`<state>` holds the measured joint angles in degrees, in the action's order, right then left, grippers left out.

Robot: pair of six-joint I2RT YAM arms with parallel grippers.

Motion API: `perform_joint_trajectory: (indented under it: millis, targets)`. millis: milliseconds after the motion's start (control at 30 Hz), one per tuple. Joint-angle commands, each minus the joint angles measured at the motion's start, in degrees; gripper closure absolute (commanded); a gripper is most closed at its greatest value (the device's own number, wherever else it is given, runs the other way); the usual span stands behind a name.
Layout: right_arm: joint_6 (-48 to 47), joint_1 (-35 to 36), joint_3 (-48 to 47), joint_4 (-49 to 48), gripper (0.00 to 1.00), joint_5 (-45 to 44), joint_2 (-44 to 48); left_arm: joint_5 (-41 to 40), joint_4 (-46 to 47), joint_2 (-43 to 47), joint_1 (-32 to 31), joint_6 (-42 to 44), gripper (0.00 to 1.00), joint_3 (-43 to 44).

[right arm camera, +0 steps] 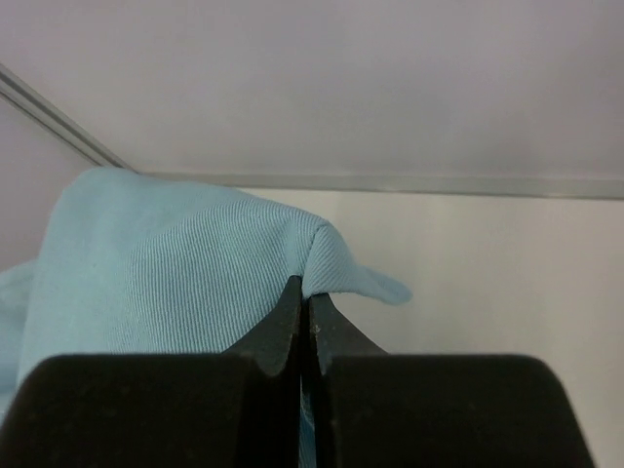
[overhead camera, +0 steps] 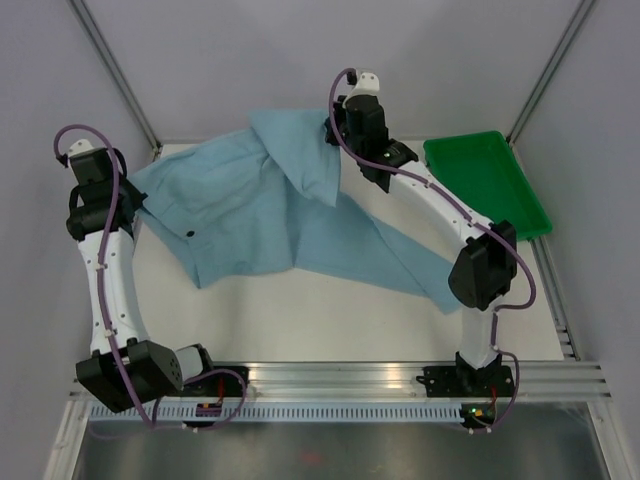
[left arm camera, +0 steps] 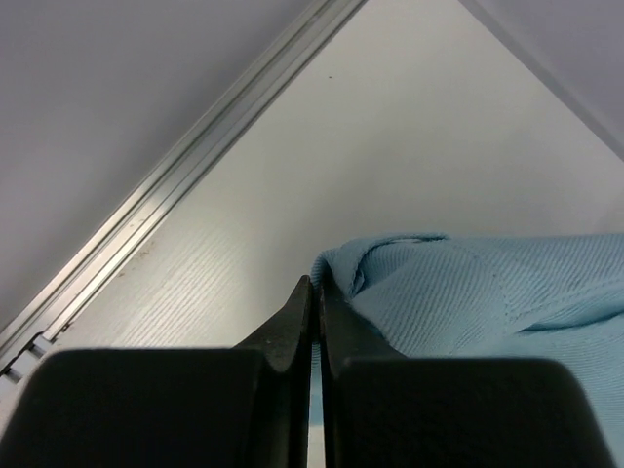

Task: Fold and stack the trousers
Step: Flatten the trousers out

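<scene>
The light sky-blue trousers (overhead camera: 270,215) lie spread across the white table, one leg running to the right front, a small dark button (overhead camera: 189,235) near the left. My left gripper (overhead camera: 137,205) is shut on the trousers' left edge (left arm camera: 429,292) well above the table. My right gripper (overhead camera: 333,128) is shut on a corner of the cloth (right arm camera: 195,273) at the back and holds it lifted, so a flap hangs folded over the rest.
A green plastic tray (overhead camera: 487,180) stands at the back right of the table (overhead camera: 300,300). Metal frame posts rise at the back corners. An aluminium rail (left arm camera: 166,185) runs along the table's left edge.
</scene>
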<state>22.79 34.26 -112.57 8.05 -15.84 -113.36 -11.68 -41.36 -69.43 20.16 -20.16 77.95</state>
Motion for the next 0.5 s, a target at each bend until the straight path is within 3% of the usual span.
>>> perform_joint_trajectory:
  millis: [0, 167, 333, 467]
  targets:
    - [-5.0, -3.0, 5.9, 1.7, 1.00, -2.3, 6.7, -0.6, 3.0, -1.2, 2.2, 2.8, 0.98, 3.2]
    - [-1.3, -4.5, 18.5, 3.5, 1.00, -3.8, 12.0, -1.3, 3.7, -3.3, 3.1, 4.6, 0.98, 0.9]
    - [2.9, -6.3, 22.5, 2.9, 1.00, -5.0, 13.8, -1.3, 5.1, -6.1, 4.4, 6.0, 0.98, 0.4]
    - [4.7, -7.5, 17.9, 5.0, 0.85, -5.5, 12.2, -1.2, 5.7, -8.3, 4.4, 7.2, 0.98, 1.5]
